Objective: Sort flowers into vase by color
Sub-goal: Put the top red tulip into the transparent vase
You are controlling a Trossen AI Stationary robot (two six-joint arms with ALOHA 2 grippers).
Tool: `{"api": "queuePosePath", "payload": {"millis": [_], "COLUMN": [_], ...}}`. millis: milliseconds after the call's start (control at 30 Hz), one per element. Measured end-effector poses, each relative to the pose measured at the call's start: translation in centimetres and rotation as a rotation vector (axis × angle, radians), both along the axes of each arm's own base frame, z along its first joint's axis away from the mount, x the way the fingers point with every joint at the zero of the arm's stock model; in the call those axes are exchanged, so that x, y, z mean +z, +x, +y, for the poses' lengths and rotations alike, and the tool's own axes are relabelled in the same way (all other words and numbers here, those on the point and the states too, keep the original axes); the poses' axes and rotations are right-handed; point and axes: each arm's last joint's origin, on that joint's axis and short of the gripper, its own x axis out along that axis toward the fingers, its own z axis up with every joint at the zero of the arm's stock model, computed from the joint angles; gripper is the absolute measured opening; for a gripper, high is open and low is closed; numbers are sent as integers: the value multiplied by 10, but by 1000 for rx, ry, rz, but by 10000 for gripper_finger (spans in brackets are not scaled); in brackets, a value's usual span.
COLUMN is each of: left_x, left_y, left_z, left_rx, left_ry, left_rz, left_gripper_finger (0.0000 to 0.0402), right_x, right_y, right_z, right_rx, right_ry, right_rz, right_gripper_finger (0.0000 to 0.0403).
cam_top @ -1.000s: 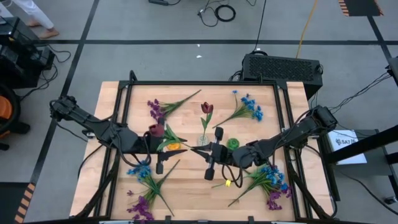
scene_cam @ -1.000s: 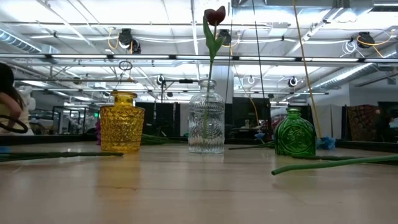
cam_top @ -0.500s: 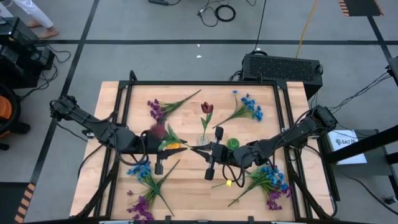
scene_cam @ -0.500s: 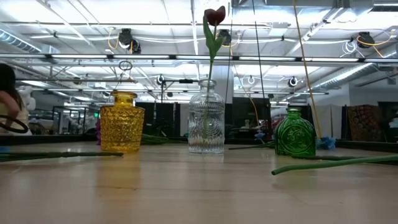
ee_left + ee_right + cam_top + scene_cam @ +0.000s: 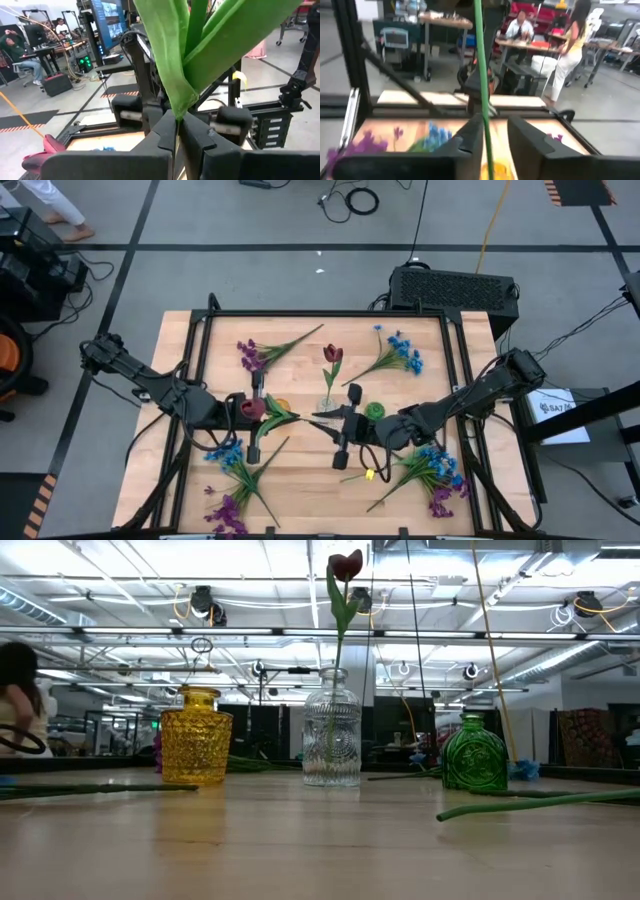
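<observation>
My left gripper sits near the table's middle, shut on a dark red tulip with broad green leaves. The tulip's thin stem runs rightward and passes between the fingers of my open right gripper. I cannot tell whether those fingers touch it. A clear vase holds another red tulip upright. A yellow vase stands to its left and a green vase to its right. Neither gripper shows in the low view. My left gripper pinches the tulip's stem between its two fingers just below the base of the leaves. The fingers come level from the table's left. The flower is lifted clear of the table, its leaves pointing back toward the left arm and its blossom beside the gripper.
Loose sprigs lie on the table: purple and blue at the far side, a blue and purple bunch near right, blue and purple near left. A stem lies before the green vase. A person stands in the room behind.
My left gripper has turned about its wrist while staying near the yellow vase. The held tulip's blossom has swung toward the table's near edge, from beside the vase's far side to level with the gripper. The right gripper has kept its place.
</observation>
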Motion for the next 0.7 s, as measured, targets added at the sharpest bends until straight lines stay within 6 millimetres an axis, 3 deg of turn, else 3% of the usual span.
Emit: {"api": "queuePosePath", "payload": {"millis": [300,533,700], "left_x": [-15,-55,-70], "left_y": [10,24,27], "left_z": [21,56,71], "left_rx": [82,211,168], "left_ry": [14,-40,-97], "left_rz": [42,80,89], "left_gripper_finger": [17,17,18], "right_x": [17,25,27], "right_y": [-54,-83,-92], "right_z": [-14,-22,-22], "right_rx": [-28,-54,-48], "right_ry": [166,231,231], "right_rz": [223,290,317], "right_gripper_finger": [154,164,164]}}
